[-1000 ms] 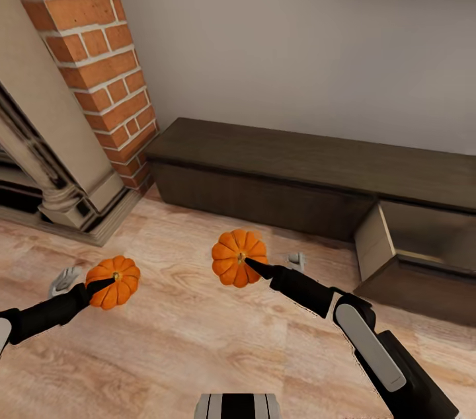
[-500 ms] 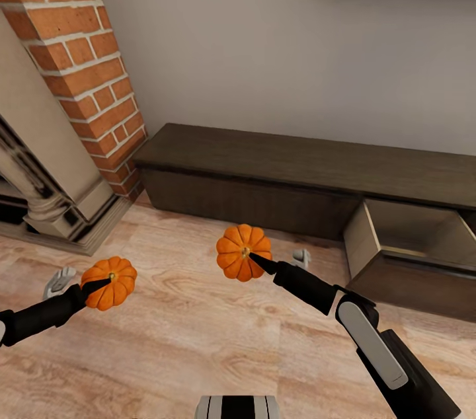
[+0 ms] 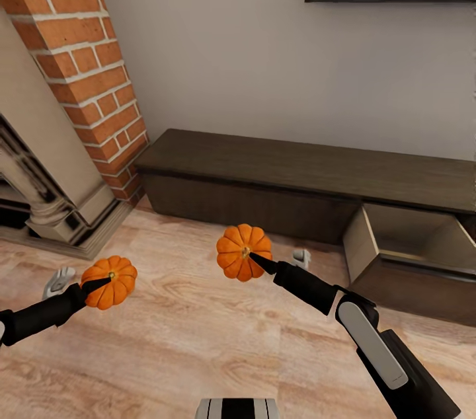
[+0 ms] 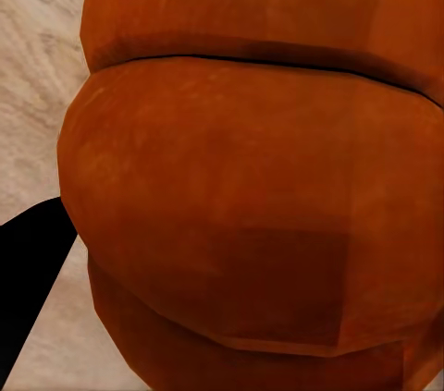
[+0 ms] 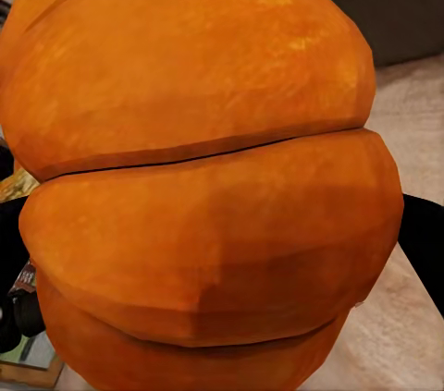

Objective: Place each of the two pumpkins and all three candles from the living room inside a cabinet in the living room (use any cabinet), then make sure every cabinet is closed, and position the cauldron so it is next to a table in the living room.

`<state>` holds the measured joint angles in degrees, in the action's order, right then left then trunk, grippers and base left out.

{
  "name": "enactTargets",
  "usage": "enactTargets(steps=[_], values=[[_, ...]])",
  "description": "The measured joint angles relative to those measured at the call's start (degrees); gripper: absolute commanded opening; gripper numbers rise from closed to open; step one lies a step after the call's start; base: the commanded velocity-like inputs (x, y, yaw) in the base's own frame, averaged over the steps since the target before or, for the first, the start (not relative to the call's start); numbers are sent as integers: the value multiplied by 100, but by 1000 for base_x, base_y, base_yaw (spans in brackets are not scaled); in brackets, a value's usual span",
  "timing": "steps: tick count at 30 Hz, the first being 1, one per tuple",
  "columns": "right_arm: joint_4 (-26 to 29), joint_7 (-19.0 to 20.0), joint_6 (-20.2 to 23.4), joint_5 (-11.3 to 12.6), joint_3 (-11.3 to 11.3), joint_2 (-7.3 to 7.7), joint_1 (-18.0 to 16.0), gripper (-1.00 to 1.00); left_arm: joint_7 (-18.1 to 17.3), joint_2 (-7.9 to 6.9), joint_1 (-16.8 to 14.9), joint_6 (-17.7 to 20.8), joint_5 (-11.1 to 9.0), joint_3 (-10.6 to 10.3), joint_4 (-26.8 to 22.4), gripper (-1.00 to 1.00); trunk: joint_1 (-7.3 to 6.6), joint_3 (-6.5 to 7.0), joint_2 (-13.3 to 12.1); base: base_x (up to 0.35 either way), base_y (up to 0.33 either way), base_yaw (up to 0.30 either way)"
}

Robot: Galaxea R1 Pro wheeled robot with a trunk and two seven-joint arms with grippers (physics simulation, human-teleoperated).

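The left gripper [image 3: 106, 283] is closed on one pumpkin [image 3: 110, 282], with a black finger lying across the front of it. The right gripper [image 3: 254, 262] is closed on the other pumpkin [image 3: 243, 252], and its black finger tip sits right at the stem. Both pumpkins are up off the floor [image 3: 198, 340]. In the left wrist view the first pumpkin [image 4: 259, 178] is pressed close to the camera. In the right wrist view the second one [image 5: 203, 178] is just as close.

Past the pumpkins stands the cabinet [image 3: 277, 181] — long, low and dark brown, against a pale wall. One drawer [image 3: 413, 244] at its right end is pulled open, and it is pale beige inside. A small grey-white piece shows between the right pumpkin and that drawer.

A red brick column [image 3: 86, 55] rises at the left. The floor is light wood planks. The pumpkins are round, orange and ribbed — smooth and a bit shiny.
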<state>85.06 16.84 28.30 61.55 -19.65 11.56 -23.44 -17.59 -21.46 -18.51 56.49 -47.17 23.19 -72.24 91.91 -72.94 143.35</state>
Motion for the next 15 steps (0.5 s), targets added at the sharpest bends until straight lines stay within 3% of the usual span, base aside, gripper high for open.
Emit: enactTargets(steps=[9,15], values=[[-11,-6,2,-4,0,0,0,-100,0,0,0,0,-1,-3,0,-100,-23,194,-12,0,0,0],[-16,-8,6,-16,0,0,1,-100,1,3,1,-4,21,-9,1,-100,-88,199,-133,0,0,0]])
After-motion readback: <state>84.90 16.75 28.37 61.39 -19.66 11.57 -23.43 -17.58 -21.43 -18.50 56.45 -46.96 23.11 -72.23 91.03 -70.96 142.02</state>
